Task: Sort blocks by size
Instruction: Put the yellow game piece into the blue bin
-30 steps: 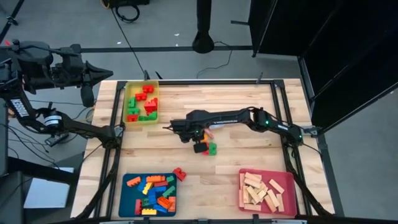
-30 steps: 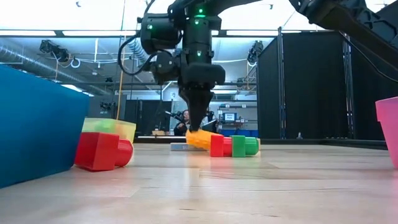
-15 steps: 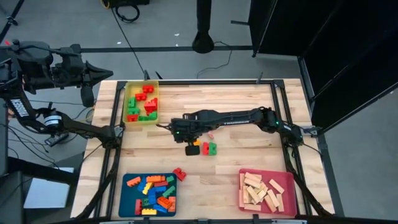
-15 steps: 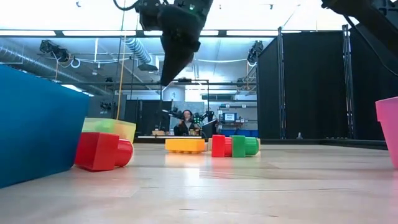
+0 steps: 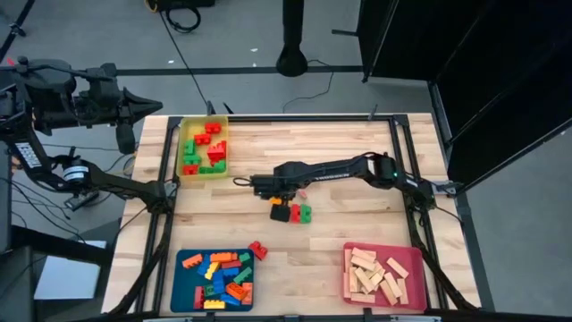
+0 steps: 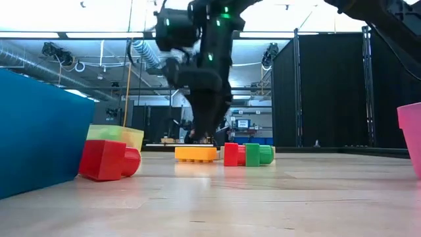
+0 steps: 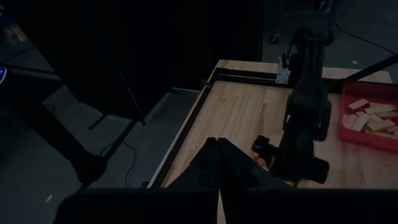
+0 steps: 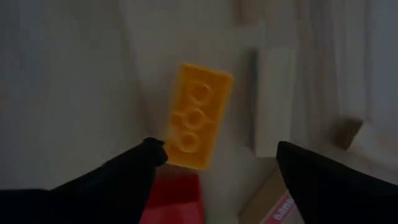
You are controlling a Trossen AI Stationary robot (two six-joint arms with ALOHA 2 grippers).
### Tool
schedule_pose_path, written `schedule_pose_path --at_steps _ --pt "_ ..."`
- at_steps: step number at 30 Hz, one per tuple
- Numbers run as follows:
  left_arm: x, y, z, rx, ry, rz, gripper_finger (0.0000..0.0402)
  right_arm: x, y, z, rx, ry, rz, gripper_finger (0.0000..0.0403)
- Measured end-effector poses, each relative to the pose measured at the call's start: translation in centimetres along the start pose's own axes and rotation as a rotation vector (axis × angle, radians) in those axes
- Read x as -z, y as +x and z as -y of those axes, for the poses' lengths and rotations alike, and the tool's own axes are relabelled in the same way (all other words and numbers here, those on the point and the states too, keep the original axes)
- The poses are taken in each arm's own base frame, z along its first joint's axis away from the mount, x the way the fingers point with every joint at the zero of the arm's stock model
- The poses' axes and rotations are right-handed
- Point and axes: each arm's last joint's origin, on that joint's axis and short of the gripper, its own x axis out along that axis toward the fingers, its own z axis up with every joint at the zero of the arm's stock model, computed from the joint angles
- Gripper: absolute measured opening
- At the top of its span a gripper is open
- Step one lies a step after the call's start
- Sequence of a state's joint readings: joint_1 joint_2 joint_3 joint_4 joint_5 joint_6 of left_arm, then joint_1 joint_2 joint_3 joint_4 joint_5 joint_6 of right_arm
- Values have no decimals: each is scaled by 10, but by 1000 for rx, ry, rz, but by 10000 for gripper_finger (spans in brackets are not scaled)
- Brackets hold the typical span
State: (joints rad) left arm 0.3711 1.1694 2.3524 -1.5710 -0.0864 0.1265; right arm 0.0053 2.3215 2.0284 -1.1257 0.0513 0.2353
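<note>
The left gripper [image 7: 219, 163] is parked beyond the desk's left edge, its two dark fingers pressed together on nothing. On the pale, planked wooden desk [image 5: 357, 152], the yellow tray [image 5: 204, 148] at the far left corner holds red and green studded plastic bricks. The blue tray [image 5: 214, 278] at the near left corner holds a mixed heap of orange, yellow, blue, green and red bricks, and a loose red brick [image 5: 258, 249] lies on the wood just beside that tray's far right corner.

Near the desk's middle lies the orange brick [image 5: 277, 204], a flat oblong lying upside down, with a row of round tubes in its hollow underside facing up. Its long axis seems to run left to right across the desk, though the overhead view is too small to be sure. Close on its right sit a red brick [image 5: 294, 213] and a green brick [image 5: 306, 213], side by side.

The right gripper [image 5: 275, 191] hangs above the orange brick, fingers spread wide and empty; in the wrist view they stand either side of the brick's end without touching it.

The pink tray [image 5: 382, 274] at the near right corner is filled with plain pale wooden bars [image 5: 374, 272] lying at mixed angles.
</note>
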Motion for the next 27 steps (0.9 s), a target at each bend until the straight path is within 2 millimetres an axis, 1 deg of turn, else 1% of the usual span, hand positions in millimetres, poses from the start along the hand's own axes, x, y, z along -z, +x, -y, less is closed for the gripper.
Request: schedule_pose_path --at_steps 2,5,11,16,19,21,23,24,26,27 --pt "0 0 0 0 0 0 2 5 10 3 5 13 -32 349" --pt "0 0 0 0 0 0 2 6 20 2 -28 20 -28 340" --pt "0 0 0 0 0 0 2 3 22 -4 -96 39 15 303" --pt "0 0 0 0 0 0 2 -3 22 -3 -107 29 69 290" --pt "0 0 0 0 0 0 2 -6 30 0 -108 39 84 285" --pt "0 0 0 0 0 0 2 -6 43 0 -104 39 66 282" --pt "0 0 0 0 0 -1 2 -7 45 0 -114 38 67 279" --pt "0 0 0 0 0 0 2 -7 50 -1 -117 35 67 275" --pt "0 0 0 -1 0 -1 2 -7 53 -3 -91 33 70 260" --pt "0 0 0 -3 0 -1 2 -7 53 -4 -75 33 73 245"
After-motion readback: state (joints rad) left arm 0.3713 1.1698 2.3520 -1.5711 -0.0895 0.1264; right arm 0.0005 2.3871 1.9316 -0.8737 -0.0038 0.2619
